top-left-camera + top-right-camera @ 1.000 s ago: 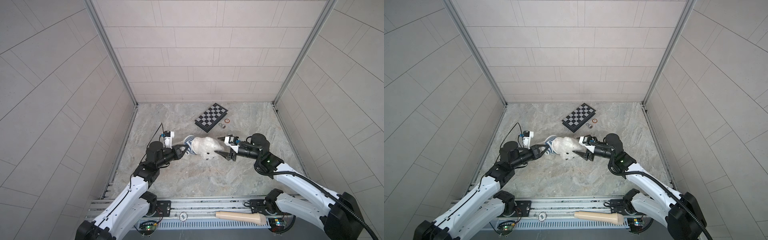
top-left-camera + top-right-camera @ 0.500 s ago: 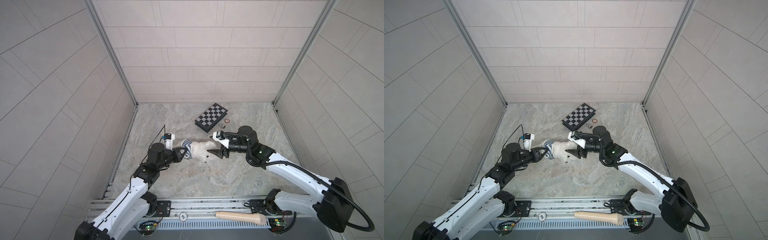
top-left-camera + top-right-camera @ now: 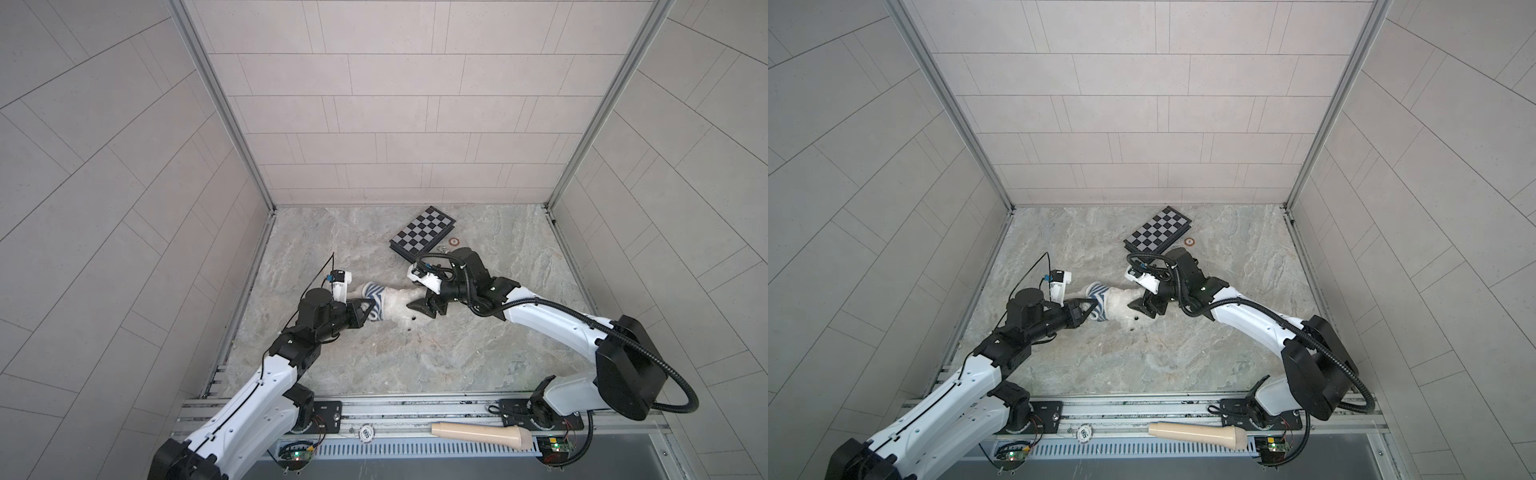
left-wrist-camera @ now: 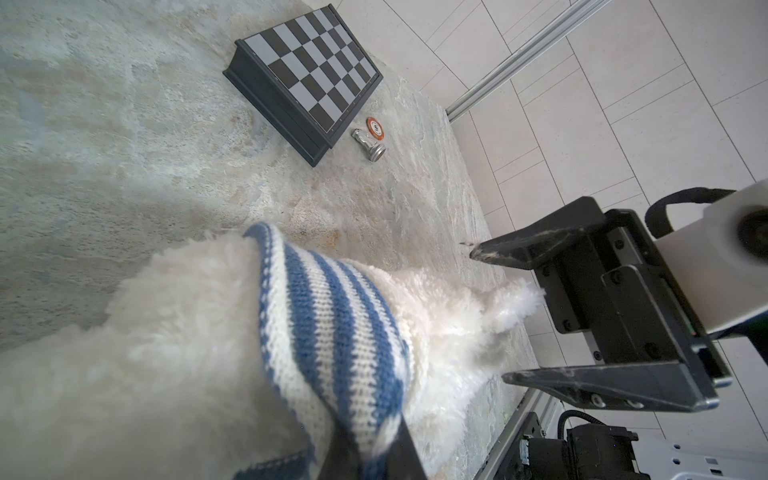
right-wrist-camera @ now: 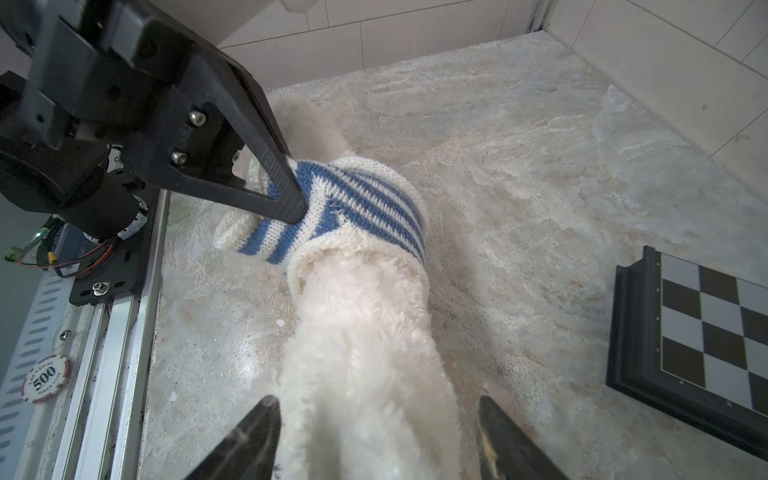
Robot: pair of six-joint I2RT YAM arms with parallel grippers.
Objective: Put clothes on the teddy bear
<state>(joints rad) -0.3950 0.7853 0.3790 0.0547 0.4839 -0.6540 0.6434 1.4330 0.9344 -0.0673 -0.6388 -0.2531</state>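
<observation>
Mostly the risk is dragging: the left end effector [image 5: 293, 203] pinches the striped shirt [image 5: 365, 208] tight, while the right end effector [image 5: 374, 419] stands wide open astride the teddy bear [image 5: 361, 332], gripping nothing. Any pull could slide the bear, which lies on the surface [image 5: 540, 187] between them.

Left claw [image 3: 1089, 311] pinching striped shirt [image 3: 1100, 300], right claw [image 3: 1140, 311] spread at teddy bear [image 3: 1121, 305]

One teddy bear [image 3: 400, 304], one striped shirt [image 3: 376, 296], one chessboard [image 3: 422, 230] and one silver chess piece [image 4: 368, 143] are counted. Two chips are seen, a red poker chip [image 4: 375, 126] and a white poker chip [image 5: 45, 380]. One beige cylinder [image 3: 482, 434] is noted. Two claws are counted, the left claw [image 3: 367, 312] and the right claw [image 3: 422, 311].
</observation>
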